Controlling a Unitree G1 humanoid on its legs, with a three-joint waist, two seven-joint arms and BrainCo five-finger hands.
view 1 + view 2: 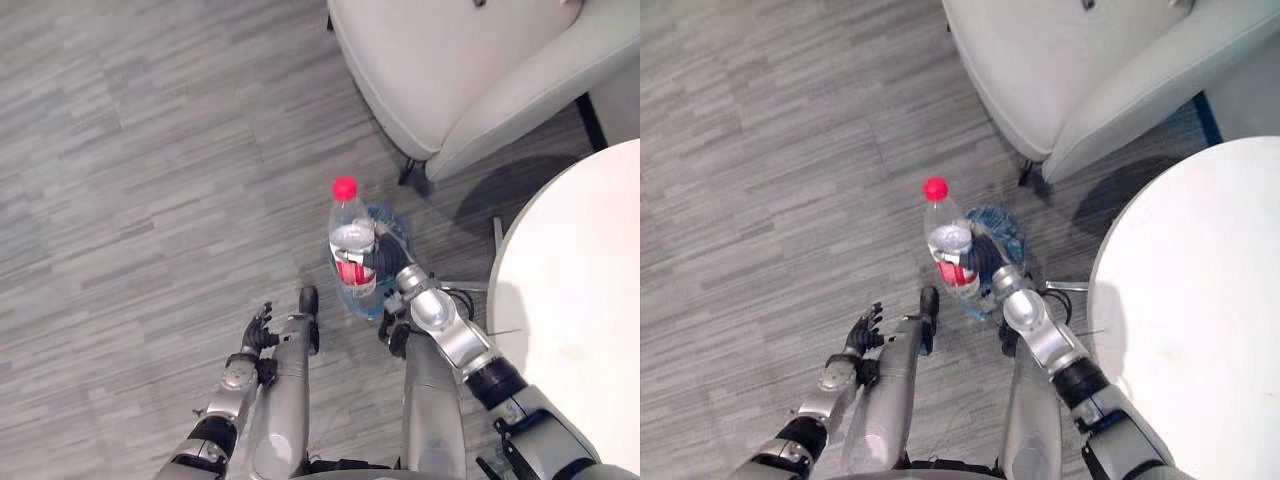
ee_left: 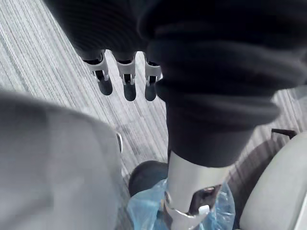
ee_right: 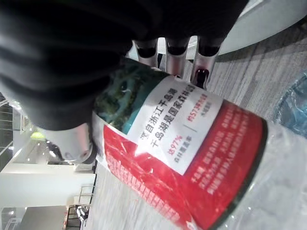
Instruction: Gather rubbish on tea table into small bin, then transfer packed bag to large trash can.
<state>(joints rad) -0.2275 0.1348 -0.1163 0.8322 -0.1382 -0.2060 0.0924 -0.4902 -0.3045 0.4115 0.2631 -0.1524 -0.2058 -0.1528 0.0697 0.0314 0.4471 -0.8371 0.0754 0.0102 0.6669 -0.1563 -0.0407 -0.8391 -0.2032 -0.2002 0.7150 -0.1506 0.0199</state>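
A clear plastic bottle (image 1: 351,240) with a red cap and a red-and-white label (image 3: 192,163) is upright in my right hand (image 1: 388,262), whose fingers (image 3: 178,52) curl round its body. It hangs over a small bin lined with a blue bag (image 1: 392,240) on the floor; the bag's blue film (image 2: 144,213) also shows in the left wrist view. My left hand (image 1: 256,330) hangs low at my side, away from the bottle, with its fingers (image 2: 125,79) relaxed and holding nothing.
The round white tea table (image 1: 580,300) stands at the right, its edge close to my right arm. A pale armchair (image 1: 470,70) stands behind the bin. Grey wood-look floor (image 1: 140,180) stretches out to the left.
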